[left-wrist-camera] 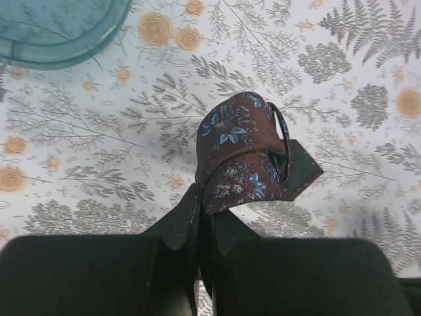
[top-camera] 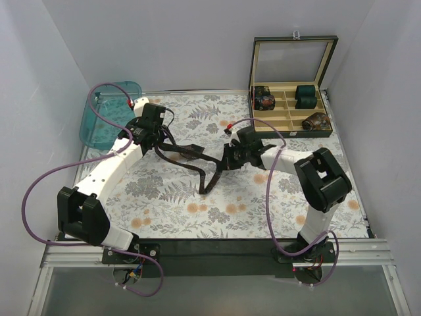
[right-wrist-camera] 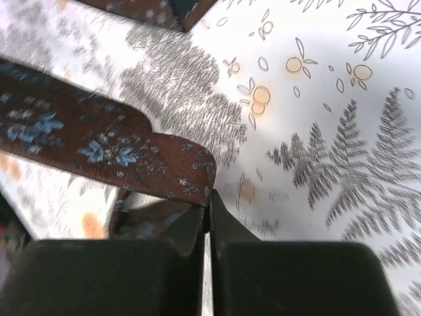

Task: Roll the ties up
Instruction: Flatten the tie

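One dark brown tie with small blue flowers (top-camera: 197, 172) lies stretched across the floral cloth between my two grippers. My left gripper (top-camera: 156, 142) is shut on one end of it. In the left wrist view that end (left-wrist-camera: 240, 155) is folded over into a loose loop just past the closed tips (left-wrist-camera: 205, 199), with a pointed dark flap (left-wrist-camera: 304, 172) behind it. My right gripper (top-camera: 228, 158) is shut on the tie's other part. In the right wrist view the folded edge of the strip (right-wrist-camera: 112, 148) is pinched at the fingertips (right-wrist-camera: 209, 197) and runs off to the left.
A teal plastic bin (top-camera: 107, 113) stands at the back left. An open compartment box (top-camera: 289, 122) with its lid up sits at the back right, holding rolled bundles (top-camera: 264, 99). White walls close in both sides. Purple cables loop off both arms.
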{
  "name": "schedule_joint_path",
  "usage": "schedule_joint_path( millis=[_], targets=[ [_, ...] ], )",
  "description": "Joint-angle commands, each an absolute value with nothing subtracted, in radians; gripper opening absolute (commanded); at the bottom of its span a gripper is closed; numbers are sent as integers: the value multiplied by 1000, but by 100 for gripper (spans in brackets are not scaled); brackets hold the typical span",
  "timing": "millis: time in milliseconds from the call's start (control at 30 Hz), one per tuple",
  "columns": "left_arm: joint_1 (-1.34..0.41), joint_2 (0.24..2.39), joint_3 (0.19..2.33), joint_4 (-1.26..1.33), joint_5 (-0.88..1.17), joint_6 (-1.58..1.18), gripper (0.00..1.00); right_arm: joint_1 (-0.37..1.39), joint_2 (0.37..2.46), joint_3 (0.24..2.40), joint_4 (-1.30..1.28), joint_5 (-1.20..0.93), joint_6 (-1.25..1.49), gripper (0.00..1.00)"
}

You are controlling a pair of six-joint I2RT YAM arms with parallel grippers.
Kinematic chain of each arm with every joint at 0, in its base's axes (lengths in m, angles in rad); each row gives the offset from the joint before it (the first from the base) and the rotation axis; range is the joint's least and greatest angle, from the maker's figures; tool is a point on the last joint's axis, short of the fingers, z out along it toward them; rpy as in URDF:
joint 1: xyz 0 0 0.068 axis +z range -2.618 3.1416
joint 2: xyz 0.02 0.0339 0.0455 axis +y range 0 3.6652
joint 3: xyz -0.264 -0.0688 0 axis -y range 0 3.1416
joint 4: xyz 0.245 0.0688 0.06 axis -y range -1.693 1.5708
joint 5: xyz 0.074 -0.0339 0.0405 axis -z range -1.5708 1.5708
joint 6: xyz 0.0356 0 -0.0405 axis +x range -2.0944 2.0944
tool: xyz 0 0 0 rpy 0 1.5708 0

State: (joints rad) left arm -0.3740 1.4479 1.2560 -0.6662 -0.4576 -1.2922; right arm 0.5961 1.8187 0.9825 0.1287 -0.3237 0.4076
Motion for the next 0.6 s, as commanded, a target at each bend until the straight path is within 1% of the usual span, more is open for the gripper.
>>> schedule_joint_path(
  millis=[0,33,67,133,200,300,333,367,400,433,500,533,567],
  targets=[
    [-371,1393,1267,-683,-610,-1197,0,514,1741,1077,-254,-532,209,1],
    [-371,1397,1267,-683,-607,-1190,0,500,1738,1100,-332,-544,139,1],
    [-371,1411,1267,-683,-603,-1187,0,477,1740,1133,-477,-531,103,4],
    [-371,1436,1267,-689,-563,-1196,0,440,1743,1158,-573,-470,72,12],
    [-374,1494,1275,-692,-517,-1207,0,416,1732,1157,-589,-364,86,13],
    [-382,1599,1313,-706,-442,-1230,0,387,1733,1196,-586,-212,150,21],
    [-383,1632,1348,-710,-414,-1241,0,391,1732,1209,-586,-169,159,31],
    [-385,1656,1367,-715,-405,-1244,0,393,1727,1218,-584,-119,163,36],
    [-388,1681,1383,-724,-394,-1247,0,394,1721,1224,-578,-114,157,41],
    [-388,1731,1417,-727,-387,-1249,0,403,1700,1220,-571,-117,144,49],
    [-390,1775,1454,-747,-373,-1249,0,413,1665,1195,-525,-161,86,54],
    [-390,1807,1471,-753,-370,-1249,0,420,1626,1155,-505,-193,62,60],
    [-391,1824,1495,-756,-368,-1244,0,423,1609,1131,-491,-245,46,62]
  ],
)
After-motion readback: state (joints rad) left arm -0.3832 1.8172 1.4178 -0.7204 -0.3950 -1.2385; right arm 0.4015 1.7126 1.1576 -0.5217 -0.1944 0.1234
